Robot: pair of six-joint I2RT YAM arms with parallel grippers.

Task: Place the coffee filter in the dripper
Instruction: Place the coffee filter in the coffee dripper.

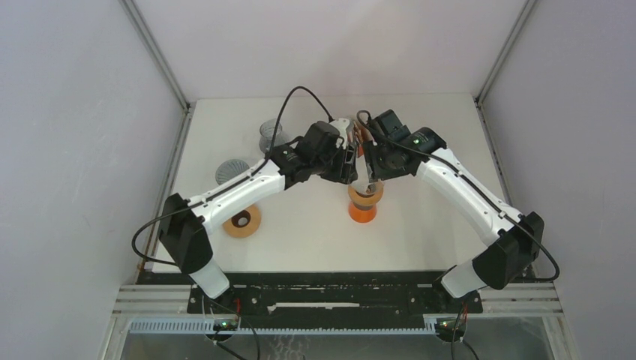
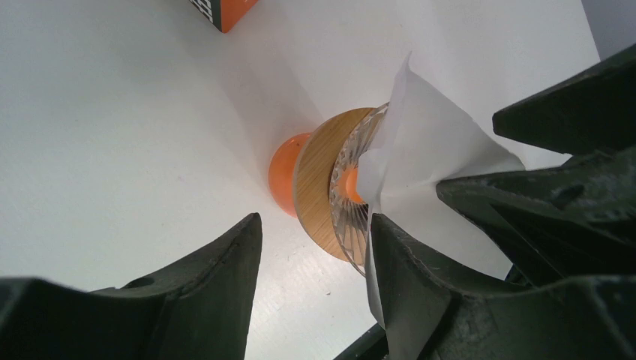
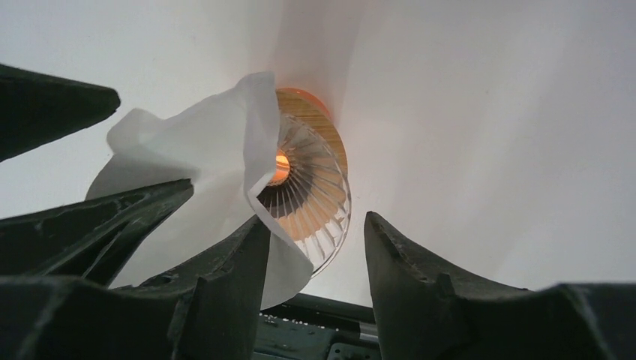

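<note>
Right wrist: white, crumpled coffee filter [image 3: 202,142] half across ribbed glass dripper [image 3: 311,206]; left gripper [image 2: 315,219] and right gripper [image 3: 316,219], jaws apart

Matt paper filter [image 2: 427,146], ribbed glass dripper [image 3: 311,202], wooden collar [image 2: 319,187]

L arm [image 1: 240,191], R arm [image 1: 457,187]: white links, blk joints; blk cables [image 1: 289,101]; green LEDs [image 1: 415,139]; tool fingers [image 2: 202,292] blk, tapered.
</note>
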